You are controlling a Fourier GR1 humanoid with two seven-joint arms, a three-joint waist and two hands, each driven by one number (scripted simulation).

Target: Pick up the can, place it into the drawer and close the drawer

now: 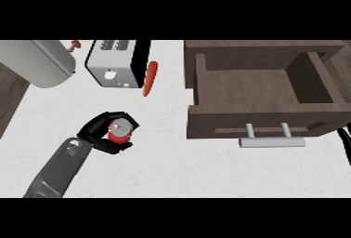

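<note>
The round red can (120, 130) with its grey metal top sits inside the curled fingers of the black left hand (103, 131), over the white speckled bench (178, 167). The dark wooden drawer (264, 93), box-shaped, stands open to the right, well apart, with a grey bar handle (271, 142).

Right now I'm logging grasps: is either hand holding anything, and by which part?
The left hand is curled round the sides of the red can; its silver top shows.

Bare counter (165, 158) lies open between the hand (103, 128) and drawer (257, 95); the carrot (149, 78) lies clear.
</note>
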